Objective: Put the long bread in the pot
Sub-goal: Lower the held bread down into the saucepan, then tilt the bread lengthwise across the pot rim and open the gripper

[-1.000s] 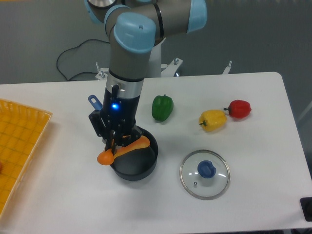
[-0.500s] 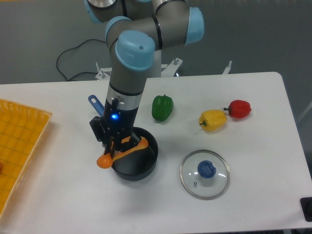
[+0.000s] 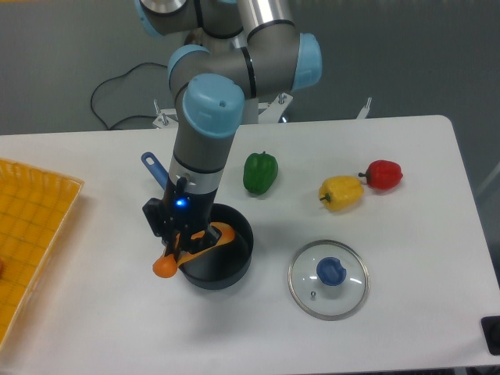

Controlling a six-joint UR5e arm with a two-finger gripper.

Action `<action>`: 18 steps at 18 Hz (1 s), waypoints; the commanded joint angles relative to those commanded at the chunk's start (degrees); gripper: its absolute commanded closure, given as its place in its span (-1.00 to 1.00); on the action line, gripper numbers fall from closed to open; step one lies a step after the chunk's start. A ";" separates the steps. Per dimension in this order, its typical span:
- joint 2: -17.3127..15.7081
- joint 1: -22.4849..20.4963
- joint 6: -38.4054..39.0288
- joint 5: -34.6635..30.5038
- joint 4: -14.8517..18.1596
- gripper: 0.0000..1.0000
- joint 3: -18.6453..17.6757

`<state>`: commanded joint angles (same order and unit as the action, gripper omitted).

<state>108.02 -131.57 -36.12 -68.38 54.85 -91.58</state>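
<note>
1. The gripper [image 3: 184,238] clamps the bread [image 3: 190,248], which is held tilted above the pot [image 3: 223,262] rim, one end hanging outside.
2. Being longer than the pot, it should probably be tipped steeper, inner end down, before release.

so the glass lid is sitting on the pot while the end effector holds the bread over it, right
Not quite. The fixed camera shows the glass lid lying flat on the table, to the right of the pot and apart from it. The rest holds: the end effector grips the bread over the open pot.
</note>
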 joint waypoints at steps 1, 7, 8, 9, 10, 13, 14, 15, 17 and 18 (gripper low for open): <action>0.00 0.00 -0.88 0.00 -0.26 0.71 -0.79; 1.40 0.35 -2.20 -2.02 -0.62 0.70 -2.29; 1.67 0.44 -2.20 -2.02 -0.62 0.69 -2.20; 1.93 0.53 -2.20 -2.11 -0.70 0.68 -2.20; 2.02 0.53 -2.20 -2.11 -0.71 0.65 -2.20; 2.46 0.53 -2.55 -2.20 -0.97 0.57 -2.20; 2.55 0.53 -2.90 -2.20 -0.97 0.55 -2.20; 2.81 0.53 -3.17 -2.20 -0.97 0.50 -2.20; 2.99 0.53 -3.78 -2.20 -0.97 0.38 -2.20; 2.99 0.53 -3.87 -2.20 -0.97 0.28 -2.20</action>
<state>111.01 -131.04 -39.99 -70.58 53.88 -93.78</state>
